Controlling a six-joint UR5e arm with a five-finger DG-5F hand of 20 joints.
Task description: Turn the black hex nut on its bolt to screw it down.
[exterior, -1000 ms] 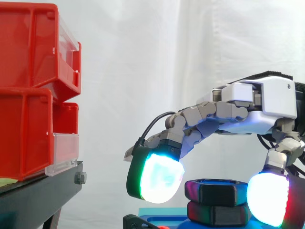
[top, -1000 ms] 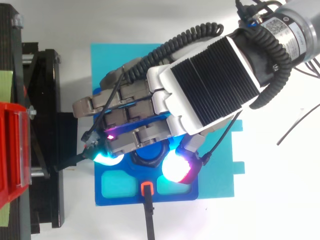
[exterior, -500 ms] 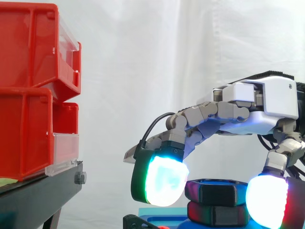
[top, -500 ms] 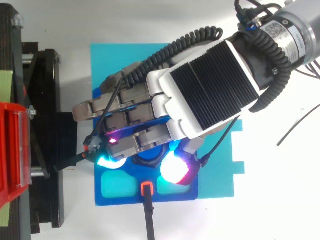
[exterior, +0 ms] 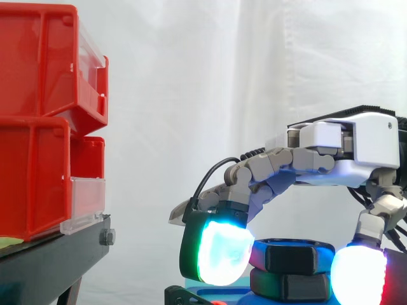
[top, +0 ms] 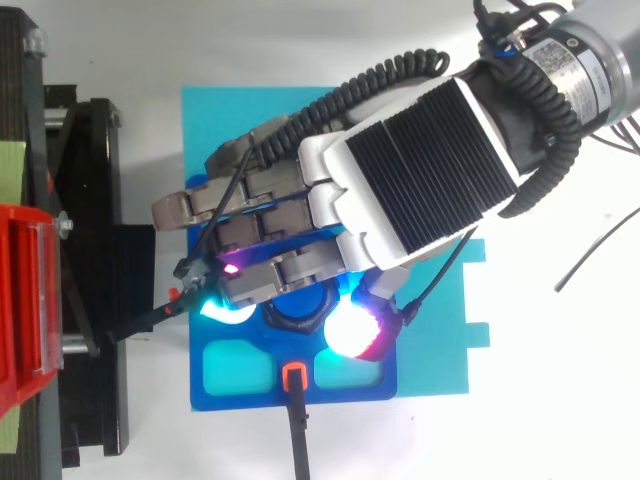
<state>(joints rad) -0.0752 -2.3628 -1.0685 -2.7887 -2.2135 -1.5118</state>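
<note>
White curtain point(exterior: 191, 76) backs the hand point(exterior: 346, 149), its curled fingers point(exterior: 222, 254) and thumb pinching the black hex nut point(exterior: 291, 256).

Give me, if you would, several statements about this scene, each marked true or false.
1. The hand's curled fingers flank the black hex nut. True.
2. The red plastic bins stand right of the nut in the side view. False: they stand at the left, on the black stand.
3. The blue fixture plate lies on a cyan sheet. True.
4. The nut lies loose inside a red bin. False: it sits above another black hexagonal piece, over the blue plate.
</note>
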